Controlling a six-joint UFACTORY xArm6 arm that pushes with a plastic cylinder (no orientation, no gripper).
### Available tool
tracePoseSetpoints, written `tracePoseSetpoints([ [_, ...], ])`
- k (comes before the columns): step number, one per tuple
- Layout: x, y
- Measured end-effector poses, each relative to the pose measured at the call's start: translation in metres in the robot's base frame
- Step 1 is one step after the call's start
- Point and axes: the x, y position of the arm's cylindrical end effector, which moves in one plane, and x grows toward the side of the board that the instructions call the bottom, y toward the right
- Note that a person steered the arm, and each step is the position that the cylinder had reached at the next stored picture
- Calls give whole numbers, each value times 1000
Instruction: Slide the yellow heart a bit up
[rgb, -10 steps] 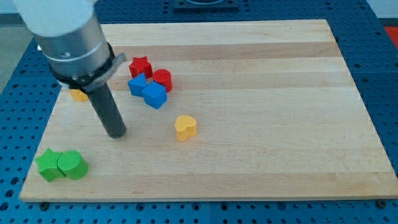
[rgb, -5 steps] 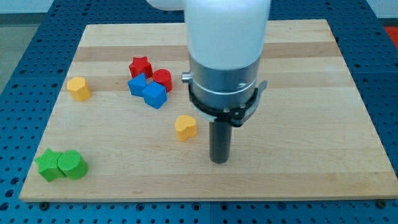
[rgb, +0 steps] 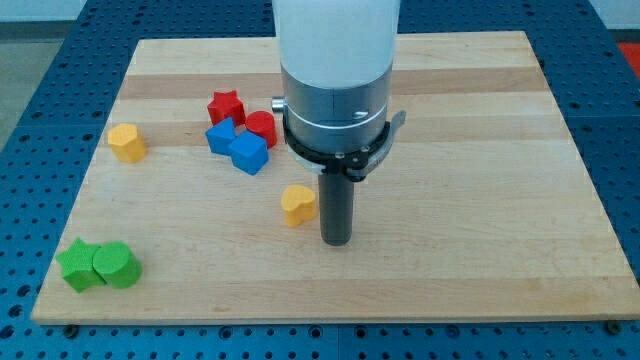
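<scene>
Eight blocks lie on the wooden board. Near its middle sits the yellow heart, and my tip stands on the board just beside it, toward the view's right and slightly lower; whether the rod touches the heart I cannot tell. The rod is a plain bar with nothing to open or close, and it holds nothing.

Toward the view's top from the heart, slightly left, is a tight cluster: a blue cube nearest, a second blue block at its upper left, a red star above that, and a red cylinder partly behind the arm's housing. Bare wood separates this cluster from the heart.

Well apart at the view's left edge sits a yellow block. In the bottom-left corner a green star-like block and a green rounded block touch each other.
</scene>
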Motion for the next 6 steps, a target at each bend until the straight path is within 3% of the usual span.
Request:
tracePoseSetpoints([
  [6,-35,-26],
])
